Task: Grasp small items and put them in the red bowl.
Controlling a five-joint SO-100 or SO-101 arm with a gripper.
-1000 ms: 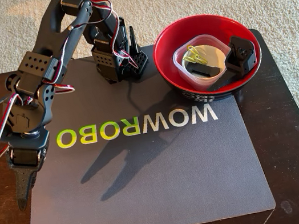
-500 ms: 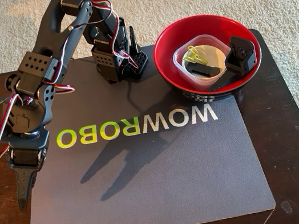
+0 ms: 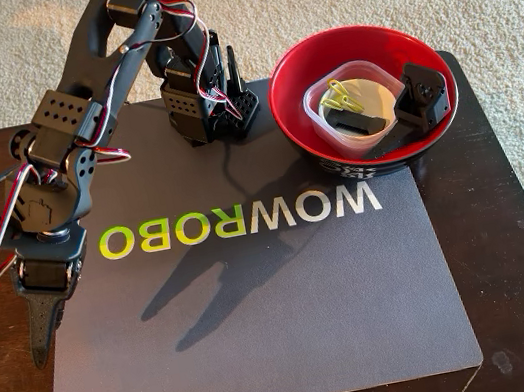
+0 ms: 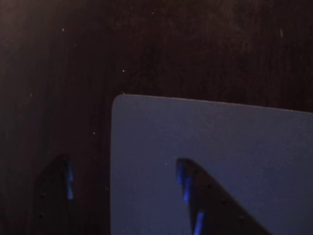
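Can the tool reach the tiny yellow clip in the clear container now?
Probably yes: the tiny yellow clip lies uncovered in the clear square plastic container inside the glossy red bowl; the tool hangs open across the grey mat.

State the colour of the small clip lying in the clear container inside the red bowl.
Yellow. The clip shows best in the fixed view.

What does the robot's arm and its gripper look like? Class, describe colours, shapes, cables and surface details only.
The arm is matte black plastic, built from blocky segments dotted with small round screw holes. Loose bundles of red, white and black wires loop along its outside. The gripper has dark, tapering, pointed fingers; the wrist view shows small holes along them and bluish glints on their edges.
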